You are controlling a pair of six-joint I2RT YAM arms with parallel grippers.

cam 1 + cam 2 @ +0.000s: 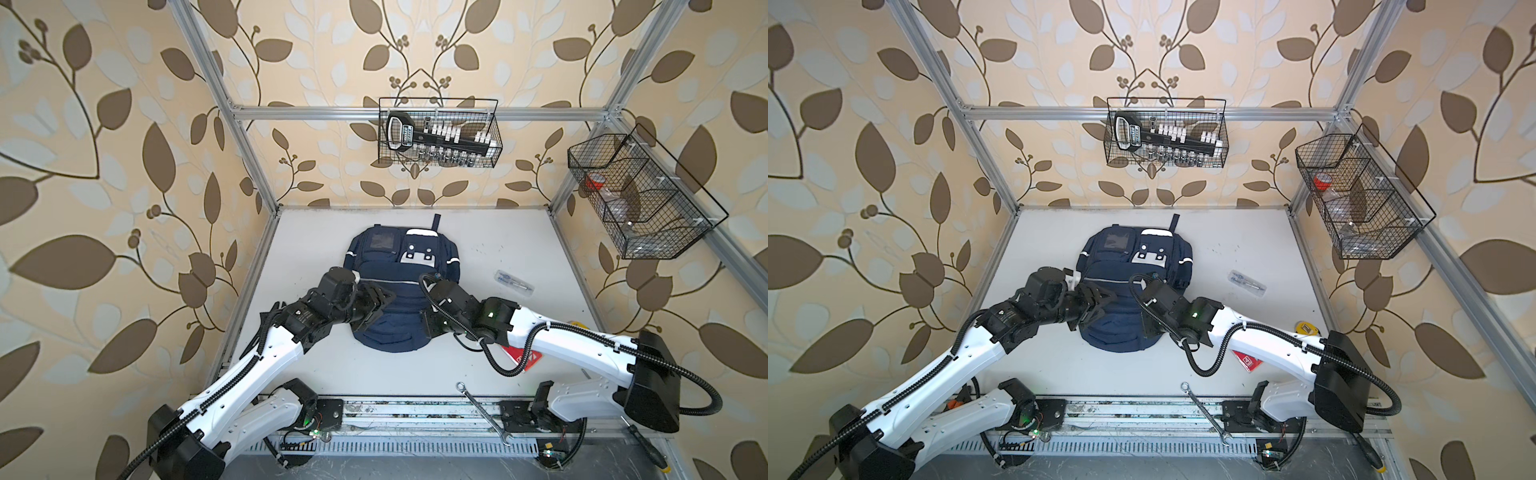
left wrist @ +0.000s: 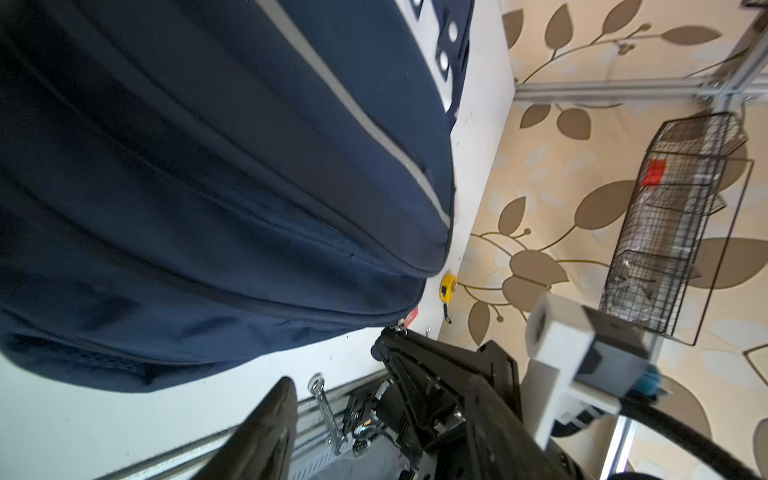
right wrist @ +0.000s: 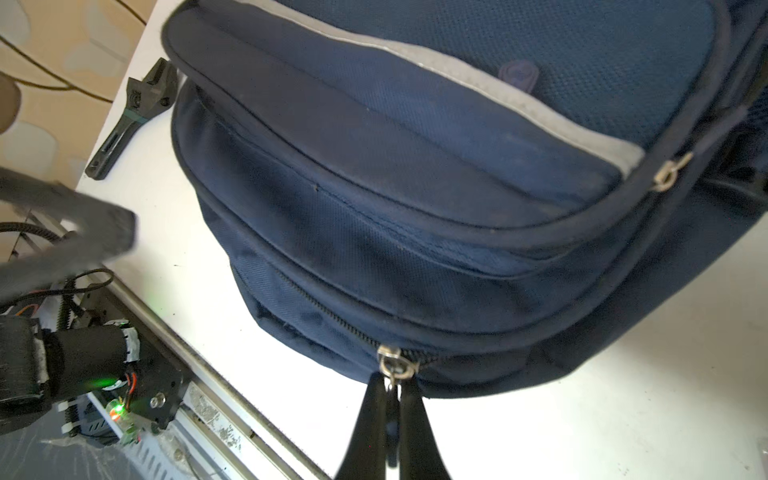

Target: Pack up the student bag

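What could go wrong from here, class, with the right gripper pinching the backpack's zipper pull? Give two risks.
1. The right gripper pinches only the small zipper pull, which may slip out of its thin fingertips.
2. The left gripper is open and holds nothing, so the backpack could slide instead of unzipping, perhaps nudging the adjustable wrench beside it.

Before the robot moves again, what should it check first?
1. Right gripper pinching the zip pull: ok.
2. Left gripper empty: ok, jaws apart.
3. Bag lying flat on the table: ok.
4. Bag open for packing: not ok, that zip looks closed.
5. Room inside the bag: cannot tell.
6. Wrench clear of the bag: ok.
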